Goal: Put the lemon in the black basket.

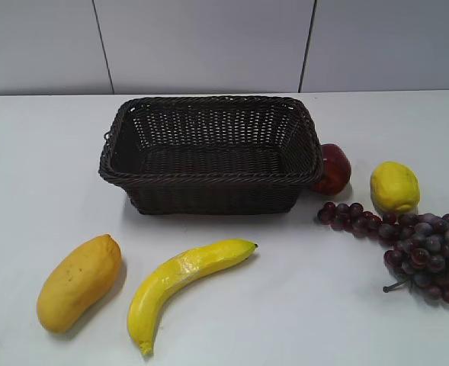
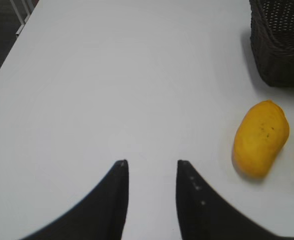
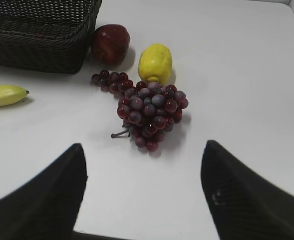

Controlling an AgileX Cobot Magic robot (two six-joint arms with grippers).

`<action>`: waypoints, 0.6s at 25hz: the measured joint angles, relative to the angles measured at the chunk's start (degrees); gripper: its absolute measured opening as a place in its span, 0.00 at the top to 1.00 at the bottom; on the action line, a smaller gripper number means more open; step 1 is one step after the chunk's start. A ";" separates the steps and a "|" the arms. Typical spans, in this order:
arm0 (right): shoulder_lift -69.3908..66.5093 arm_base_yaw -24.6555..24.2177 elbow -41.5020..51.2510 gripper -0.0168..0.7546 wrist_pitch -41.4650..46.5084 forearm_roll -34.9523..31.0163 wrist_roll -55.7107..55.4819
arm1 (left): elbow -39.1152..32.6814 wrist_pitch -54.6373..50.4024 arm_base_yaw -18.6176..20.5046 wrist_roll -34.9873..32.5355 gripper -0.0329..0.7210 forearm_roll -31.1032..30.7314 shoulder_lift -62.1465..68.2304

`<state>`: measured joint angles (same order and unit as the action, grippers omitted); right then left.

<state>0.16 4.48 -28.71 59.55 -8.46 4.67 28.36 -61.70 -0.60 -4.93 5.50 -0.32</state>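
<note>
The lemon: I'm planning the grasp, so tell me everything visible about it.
The lemon is a small bright yellow oval with dimpled, slightly glossy skin and a blunt nub at one end. It lies free on the white table, right of the black basket and the red apple, with clear space between it and the apple. The purple grapes sit just in front of it, touching or nearly so. Neither gripper is near; the right gripper is open.
</note>
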 joint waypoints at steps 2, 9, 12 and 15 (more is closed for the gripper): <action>0.00 0.00 0.00 0.28 0.00 0.00 0.00 | 0.00 0.00 0.00 0.00 0.64 0.00 0.00; 0.00 0.00 0.00 0.28 0.00 0.00 -0.05 | 0.00 0.00 0.00 0.00 0.64 0.00 0.00; -0.49 0.00 0.00 0.28 0.00 -0.12 -0.05 | 0.00 0.00 0.00 0.00 0.64 0.00 0.00; -4.20 0.00 -0.07 0.28 -0.06 -0.25 -0.05 | 0.00 0.00 0.00 0.00 0.64 0.00 0.00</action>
<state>-4.04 4.48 -28.78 59.49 -8.71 4.62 28.36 -61.70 -0.60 -4.93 5.50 -0.32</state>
